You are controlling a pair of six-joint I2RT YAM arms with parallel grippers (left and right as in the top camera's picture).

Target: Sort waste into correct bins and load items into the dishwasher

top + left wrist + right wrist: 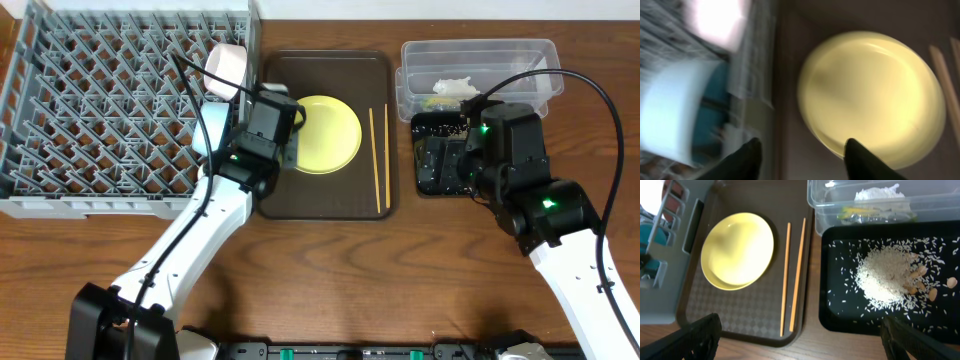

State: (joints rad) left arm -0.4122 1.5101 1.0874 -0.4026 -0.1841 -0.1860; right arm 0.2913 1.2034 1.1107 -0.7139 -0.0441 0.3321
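Left gripper point(801, 145) looks half-open and empty, right gripper point(800, 322) wide and empty; I'd slide one jaw under the rim of the yellow plate point(875, 95).

Everything is showing up blurred here. The left gripper point(805, 161) is hanging at the bottom edge, its two dark fingers point(751, 157) standing apart, the right-hand one overlapping the lower rim of the yellow plate point(872, 95). That plate is lying flat on the dark brown tray point(790, 45), filling most of the frame. The chopsticks point(942, 70) are running along the right edge, just beside the plate. On the left, the grey dish rack point(752, 75) is holding the light blue bowl point(675, 110), with a bright white cup point(717, 20) glaring above it.
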